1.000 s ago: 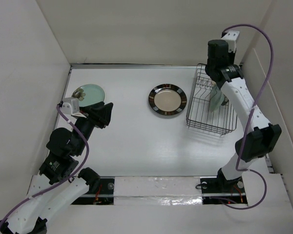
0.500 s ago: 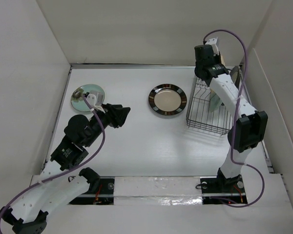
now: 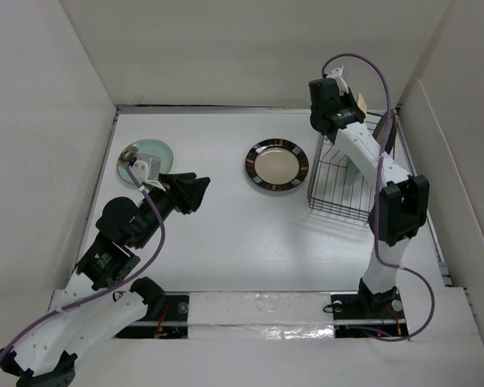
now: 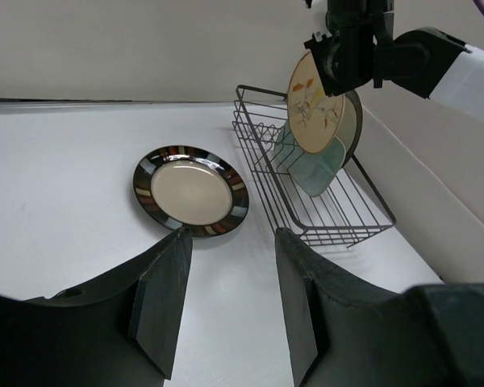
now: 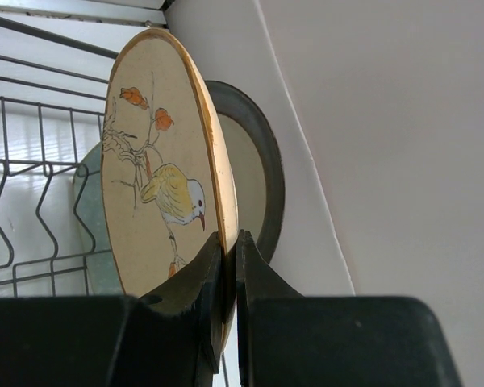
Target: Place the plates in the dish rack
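My right gripper (image 5: 230, 242) is shut on the rim of the tan plate (image 5: 157, 177) with the bird and leaf pattern, holding it upright above the far end of the dish rack (image 3: 347, 173). Behind it in the rack stands the grey-brown-rimmed cream plate (image 5: 258, 169). A pale green plate (image 4: 315, 169) leans in the rack below. On the table left of the rack, the black-rimmed cream plate (image 3: 277, 165) lies flat. The small round pale green plate (image 3: 145, 155) lies at the far left. My left gripper (image 4: 230, 234) is open and holds nothing, pointing toward the black-rimmed plate.
White walls close the table in at the back, left and right (image 3: 436, 121); the rack stands close to the right wall. The right arm's purple cable (image 3: 363, 60) loops above the rack. The arm bases sit along the near edge (image 3: 258, 310).
The right arm has swung left over the rack's far end with the tan plate in its grip. The left gripper has moved right, away from the small green plate.
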Controlling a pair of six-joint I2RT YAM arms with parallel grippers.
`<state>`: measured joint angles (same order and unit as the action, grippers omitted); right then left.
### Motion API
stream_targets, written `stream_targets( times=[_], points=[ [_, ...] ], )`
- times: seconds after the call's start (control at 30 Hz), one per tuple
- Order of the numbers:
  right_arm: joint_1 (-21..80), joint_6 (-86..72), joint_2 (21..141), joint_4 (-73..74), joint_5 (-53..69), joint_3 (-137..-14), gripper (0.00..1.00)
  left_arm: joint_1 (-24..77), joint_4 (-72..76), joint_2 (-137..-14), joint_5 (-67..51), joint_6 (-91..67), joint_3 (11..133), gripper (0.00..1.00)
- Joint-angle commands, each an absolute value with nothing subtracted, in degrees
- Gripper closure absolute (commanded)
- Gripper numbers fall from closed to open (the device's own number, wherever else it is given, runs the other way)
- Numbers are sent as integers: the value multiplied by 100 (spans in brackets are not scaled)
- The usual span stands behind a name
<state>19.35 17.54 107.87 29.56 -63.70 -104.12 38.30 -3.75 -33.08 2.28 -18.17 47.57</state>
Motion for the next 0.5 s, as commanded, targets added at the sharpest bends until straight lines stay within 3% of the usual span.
stream_targets(
  times=[0.0,0.47],
  points=[
    [1986,1645,10819,2478,-6760,-10714,100,3867,-184,-3226,386,-1740,4878,57],
    [1802,-1025,10837,2654,-5705,-9563,100,3867,-176,-3287,501,-1723,4860,57]
  ],
)
